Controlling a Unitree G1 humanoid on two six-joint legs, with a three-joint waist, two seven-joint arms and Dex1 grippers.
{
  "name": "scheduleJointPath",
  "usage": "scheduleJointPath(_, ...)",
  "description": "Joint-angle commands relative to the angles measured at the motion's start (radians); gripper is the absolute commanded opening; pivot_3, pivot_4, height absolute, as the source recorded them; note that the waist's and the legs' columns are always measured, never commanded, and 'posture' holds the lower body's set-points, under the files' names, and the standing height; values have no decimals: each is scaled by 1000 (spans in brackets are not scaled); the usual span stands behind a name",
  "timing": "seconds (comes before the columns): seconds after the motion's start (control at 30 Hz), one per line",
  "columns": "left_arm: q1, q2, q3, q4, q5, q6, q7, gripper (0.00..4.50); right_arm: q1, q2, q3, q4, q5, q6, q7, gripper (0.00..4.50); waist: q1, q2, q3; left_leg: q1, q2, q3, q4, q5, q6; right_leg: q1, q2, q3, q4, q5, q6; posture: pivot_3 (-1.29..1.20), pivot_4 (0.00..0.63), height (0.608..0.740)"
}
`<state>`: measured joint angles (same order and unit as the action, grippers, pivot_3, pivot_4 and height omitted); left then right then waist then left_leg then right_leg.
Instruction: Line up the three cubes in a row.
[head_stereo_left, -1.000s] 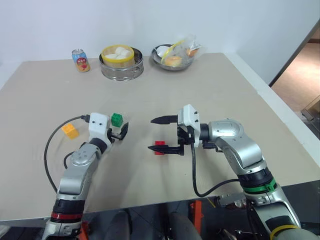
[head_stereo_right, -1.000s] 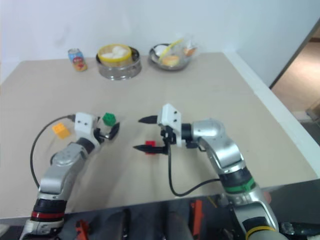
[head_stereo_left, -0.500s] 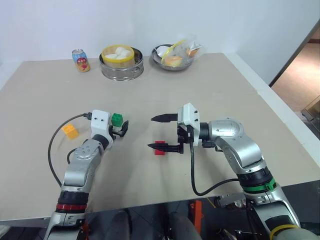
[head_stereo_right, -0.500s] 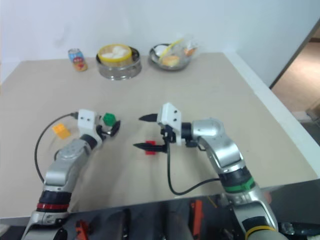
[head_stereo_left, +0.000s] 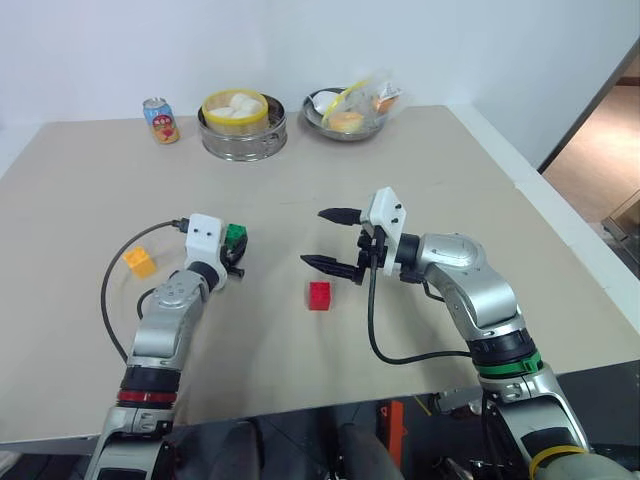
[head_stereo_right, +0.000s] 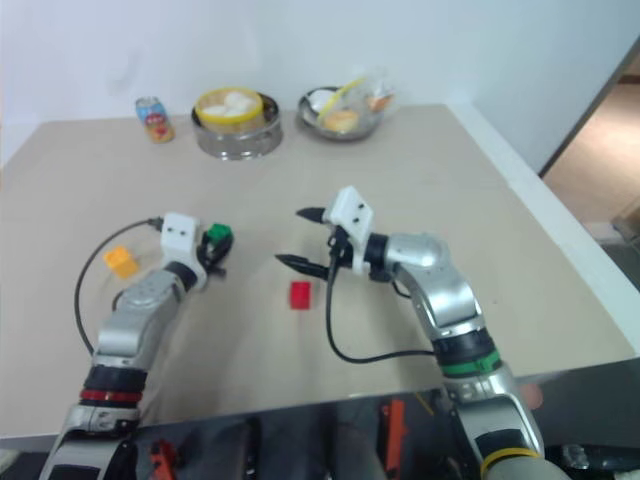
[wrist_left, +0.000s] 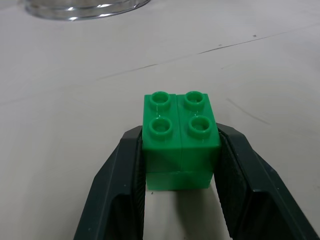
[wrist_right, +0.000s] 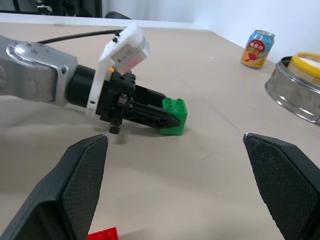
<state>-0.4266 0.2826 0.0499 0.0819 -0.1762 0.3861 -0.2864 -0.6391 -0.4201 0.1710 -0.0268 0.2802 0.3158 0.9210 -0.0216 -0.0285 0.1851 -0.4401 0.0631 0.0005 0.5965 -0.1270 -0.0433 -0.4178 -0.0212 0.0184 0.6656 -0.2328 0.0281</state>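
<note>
Closing on the green cube (wrist_left: 180, 139), the left gripper (head_stereo_left: 236, 250) now has both black fingers (wrist_left: 120, 190) pressed against the block's sides; a second ago they stood apart just short of it. Cube sits on the table (head_stereo_left: 420, 180), studs up, not lifted.

Landmark: red cube (head_stereo_left: 319, 295), lying free near table centre.
- Green cube: to the robot's left of the red one and a little farther from the robot, apart from it.
- Orange-yellow cube (head_stereo_left: 140, 262): well to the left of red, beyond the left arm, untouched.
- Right gripper (head_stereo_left: 334, 240): fingers spread wide, holding nothing. It has pulled away from the red cube, which a second ago lay under its nearer finger, and now hangs just beyond it.

Reading: red looks placed as the row's anchor. Green is gripped, so the likely next job is carrying it beside red. Orange-yellow remains to fetch. Roughly a third done.
</note>
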Motion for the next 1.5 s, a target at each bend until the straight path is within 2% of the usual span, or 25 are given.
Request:
scheduleJointPath(0.03, 25, 95, -10, -85, -56, -107, -224, 1311, -9, -15, -13, -39, 3, -24, 16, 4500, -1, 0, 0, 0, 0, 0, 0, 0, 0, 0, 0, 0, 0, 0, 0, 0, 150, 740)
scheduleJointPath(0.13, 117, 203, -42, -167, -136, -202, -501, 1311, -1, -28, -13, -59, 15, -18, 39, 4500, -3, 0, 0, 0, 0, 0, -2, 0, -1, -1, 0, 1, 0, -1, -1, 0, 150, 740)
scheduleJointPath(0.23, 180, 305, -58, -164, -174, -282, -710, 1311, 8, -46, -5, -69, 14, -24, 65, 4500, -2, 0, 0, 0, 1, 1, -3, -1, -2, -2, 0, 1, 0, -5, -6, 0, 150, 740)
scheduleJointPath(0.4, 147, 382, -73, -58, -189, -324, -894, 1311, 20, -53, -4, -77, 11, -23, 73, 4500, 1, 0, 0, 0, 1, 0, -3, -1, -2, -1, 0, 0, 0, -6, -8, 0, 150, 740)
scheduleJointPath(0.53, 66, 384, -93, 51, -159, -361, -951, 1311, 25, -56, -5, -92, 14, -13, 73, 4500, 0, 0, 0, 0, 1, 1, 0, -1, -2, -1, -1, 0, 0, -5, -8, 0, 150, 740)
scheduleJointPath(0.8, -30, 336, -138, 149, -145, -418, -1036, 1311, 38, -71, -11, -115, 12, 4, 63, 4500, 0, 0, 0, -1, 1, 1, 0, -1, -1, -2, 0, 0, 0, -5, -7, 0, 150, 740)
scheduleJointPath(1.1, -75, 318, -158, 199, -124, -431, -1062, 1311, 48, -85, -13, -139, 34, 27, 72, 4500, 0, 0, 0, -1, 1, 1, 0, -1, -1, -2, 1, 0, 0, -4, -5, 0, 150, 740)
scheduleJointPath(1.5, -82, 337, -151, 234, -101, -440, -1078, 1311, 81, -124, 5, -164, 96, 15, 192, 4500, 0, 0, 0, -2, 1, 1, 0, -1, -1, -2, 1, 1, 0, -4, -6, 0, 150, 740)
